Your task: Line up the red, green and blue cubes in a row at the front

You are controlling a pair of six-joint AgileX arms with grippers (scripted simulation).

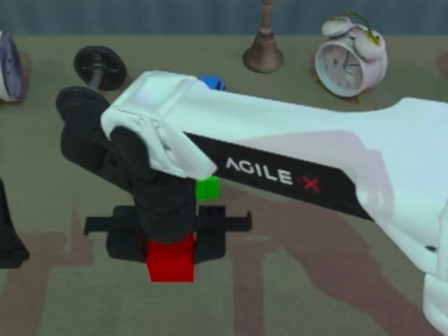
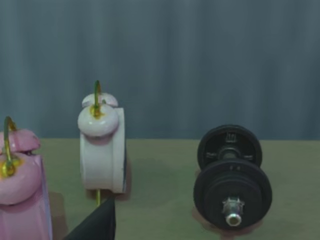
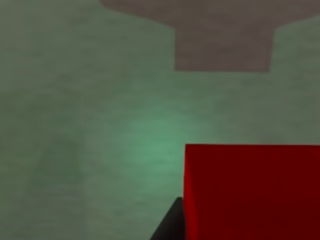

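Note:
My right gripper (image 1: 170, 241) reaches across to the front left of the middle and is shut on the red cube (image 1: 170, 260). In the right wrist view the red cube (image 3: 252, 192) fills the corner, with one dark finger (image 3: 170, 227) pressed against its side. Just behind the gripper, a part of the green cube (image 1: 207, 188) shows below the right arm. A corner of a blue object (image 1: 212, 82) peeks out behind that arm, farther back. My left gripper (image 1: 7, 241) is parked at the table's left edge.
Along the back stand a black dumbbell (image 1: 100, 66), a bell with a wooden handle (image 1: 264, 50) and a white alarm clock (image 1: 350, 61). Another clock (image 1: 7, 66) sits at the far left. The left wrist view faces the dumbbell (image 2: 231, 180) and two clocks (image 2: 101, 150).

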